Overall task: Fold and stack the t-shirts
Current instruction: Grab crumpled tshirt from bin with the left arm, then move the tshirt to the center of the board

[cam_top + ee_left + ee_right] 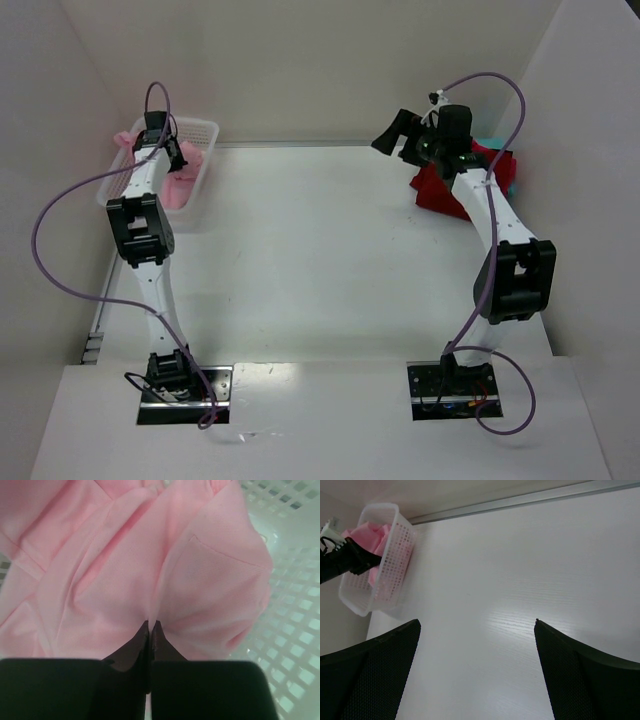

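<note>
Pink t-shirt (125, 570) bunched in white mesh basket (295, 605), far left of bench (320, 250). Soft and light, likely to drape and stretch when lifted. Pinched at a central fold by left end effector (150, 626), tips pressed together. Probably better taken at a shoulder or hem, both lost among creases. Right end effector (476, 623) spread wide, holding nothing, near dark red t-shirt (440, 190). Barely a sliver of teal t-shirt (507, 165) visible.

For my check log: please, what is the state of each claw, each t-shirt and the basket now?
left claw: shut, pinching the pink t-shirt.
right claw: open, empty, above the table.
pink t-shirt: crumpled, in the white mesh basket.
white mesh basket: upright.
dark red t-shirt: on the table, partly hidden.
</note>
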